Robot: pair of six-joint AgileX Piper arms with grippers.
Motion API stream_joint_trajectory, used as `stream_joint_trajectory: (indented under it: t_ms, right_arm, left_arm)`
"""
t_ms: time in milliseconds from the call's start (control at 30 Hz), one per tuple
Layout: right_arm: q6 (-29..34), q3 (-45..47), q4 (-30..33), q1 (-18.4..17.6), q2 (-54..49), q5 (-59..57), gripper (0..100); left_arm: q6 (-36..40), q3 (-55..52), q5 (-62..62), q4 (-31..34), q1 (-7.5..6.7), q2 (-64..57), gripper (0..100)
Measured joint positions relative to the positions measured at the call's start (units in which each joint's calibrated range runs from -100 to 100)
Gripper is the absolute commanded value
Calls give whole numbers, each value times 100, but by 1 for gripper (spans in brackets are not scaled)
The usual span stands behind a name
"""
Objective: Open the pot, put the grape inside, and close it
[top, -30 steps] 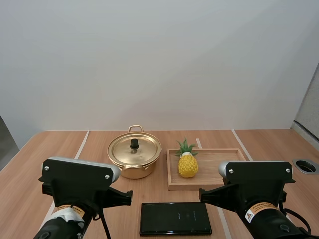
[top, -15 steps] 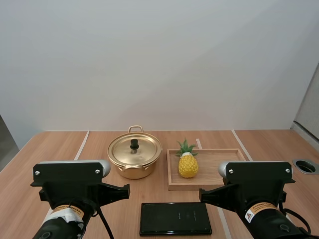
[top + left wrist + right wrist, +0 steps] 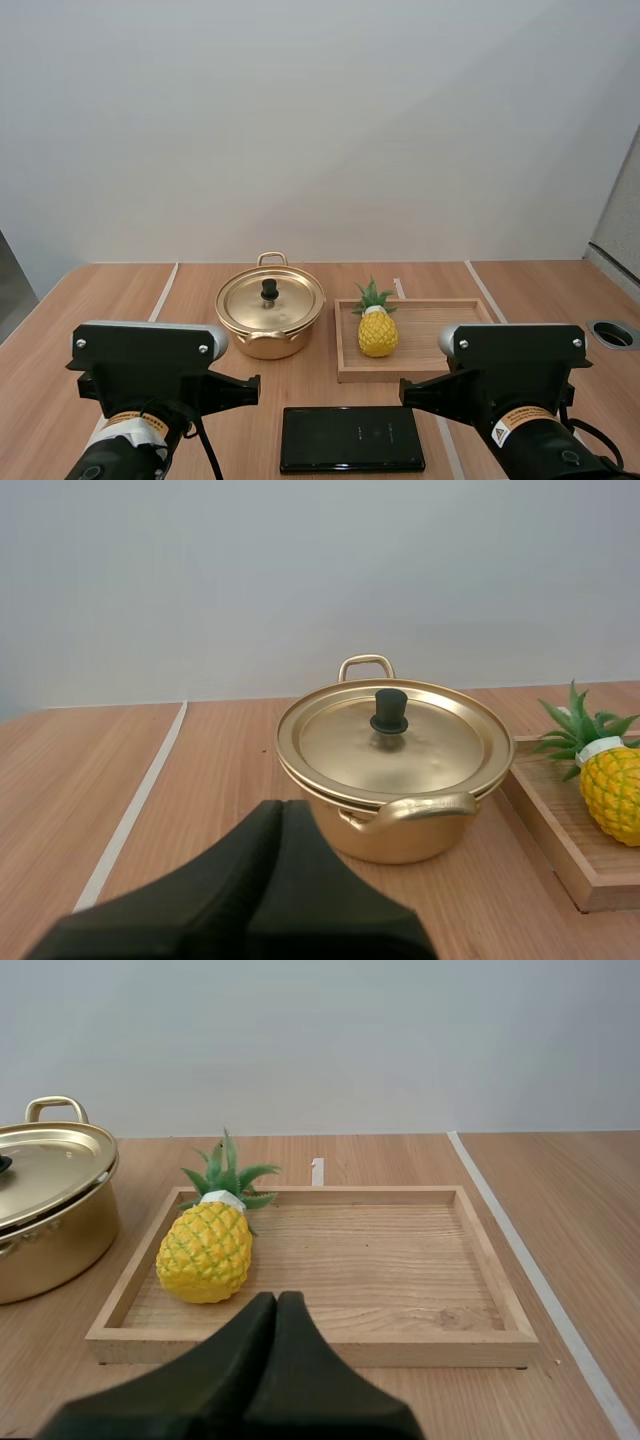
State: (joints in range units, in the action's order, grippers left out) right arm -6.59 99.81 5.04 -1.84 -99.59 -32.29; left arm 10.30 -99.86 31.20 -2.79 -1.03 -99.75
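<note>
**Wooden table (image 3: 110, 290) undisturbed; left arm (image 3: 150, 365) shifted a touch**

Tabletop first: nothing on it has moved since half a second ago. The gold pot (image 3: 270, 330) sits at mid-table with its lid (image 3: 285, 300) on, and the black knob (image 3: 269, 289) stands upright in the lid's centre. Just to its right lies the wooden tray (image 3: 440, 330). A pineapple (image 3: 377, 332) rests at the tray's left end, close to the pot but not touching it. A flat black panel (image 3: 351, 438) lies on the table nearer the arms, in front of both pot and tray.

From the high view, the left arm's housing now sits slightly further right than it did half a second ago. The right arm (image 3: 515, 365) is where it was.

The left gripper (image 3: 281, 815) has its fingers pressed together into one dark wedge, holding nothing, and it points at the pot from short of it. The right gripper (image 3: 277, 1305) is likewise closed and empty, short of the tray's near rim, with the pineapple just beyond.
</note>
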Motion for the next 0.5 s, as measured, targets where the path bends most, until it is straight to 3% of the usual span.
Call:
stream_joint_trajectory:
  t_ms: [500]
  right_arm:
    - [0,0,0,0,0,0,0]
  left_arm:
    - [-91,0,0,0,0,0,1]
